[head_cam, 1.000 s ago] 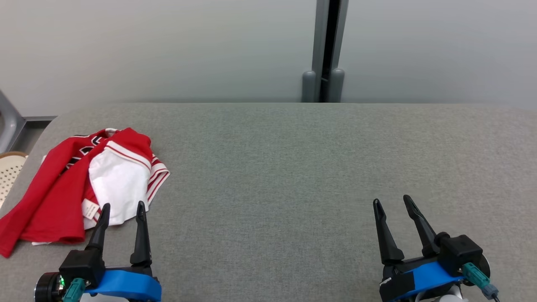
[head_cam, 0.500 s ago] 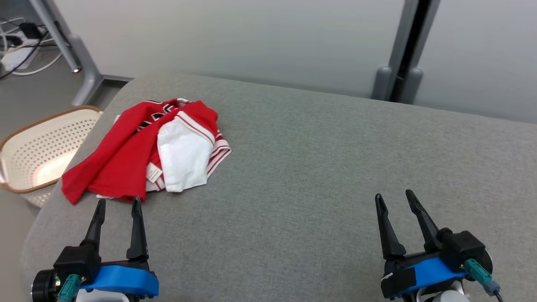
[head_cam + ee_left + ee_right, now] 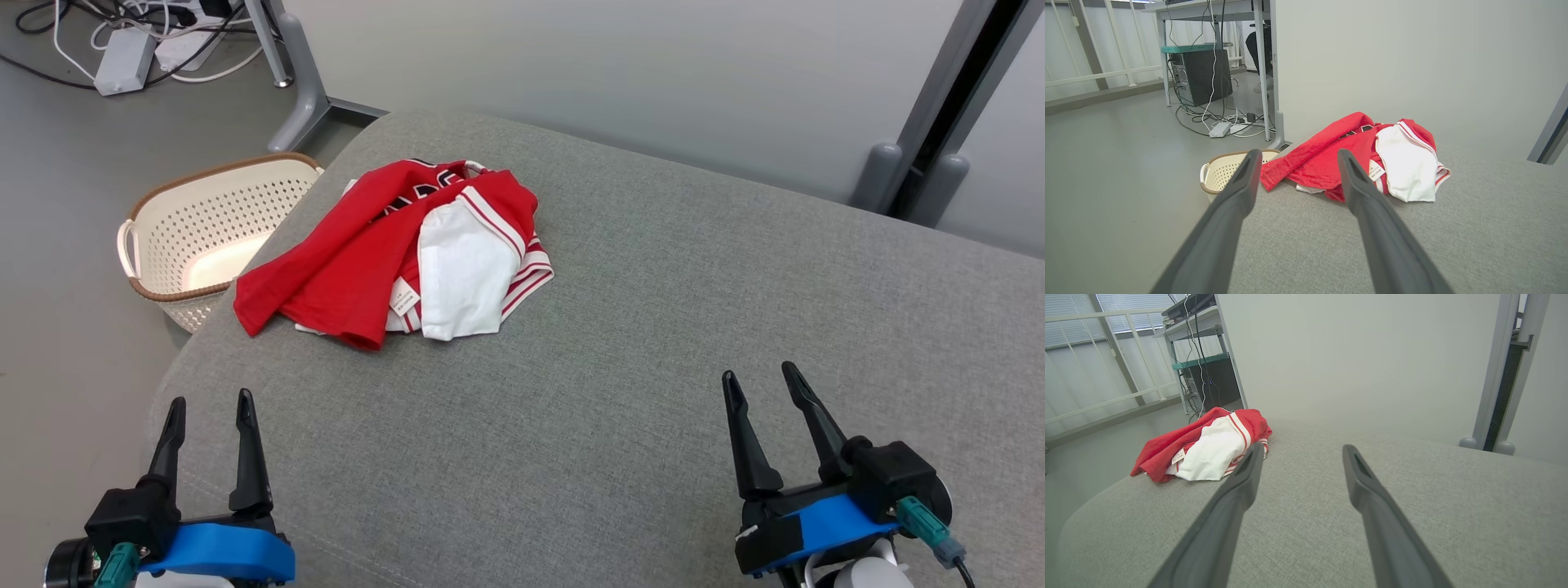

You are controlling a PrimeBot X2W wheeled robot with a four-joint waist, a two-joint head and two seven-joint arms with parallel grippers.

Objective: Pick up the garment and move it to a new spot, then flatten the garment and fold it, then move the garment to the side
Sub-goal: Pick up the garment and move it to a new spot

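Observation:
A crumpled red and white garment (image 3: 408, 253) lies in a heap near the far left corner of the grey padded table (image 3: 653, 327). It also lies ahead in the left wrist view (image 3: 1372, 159) and at the left of the right wrist view (image 3: 1204, 451). My left gripper (image 3: 208, 404) hovers open at the table's near left edge, well short of the garment, nothing between its fingers. Over the near right of the table my right gripper (image 3: 755, 380) stands open and empty, far from the garment.
A cream perforated basket (image 3: 204, 229) with a brown rim stands on the floor just left of the table, also seen in the left wrist view (image 3: 1224, 169). Cables and a power strip (image 3: 122, 57) lie on the floor behind it. A pale wall (image 3: 612, 73) runs behind the table.
The head camera has swung left, so the garment sits nearer the picture's middle and the basket and floor have come into view. Both grippers stay open; the garment lies as before.

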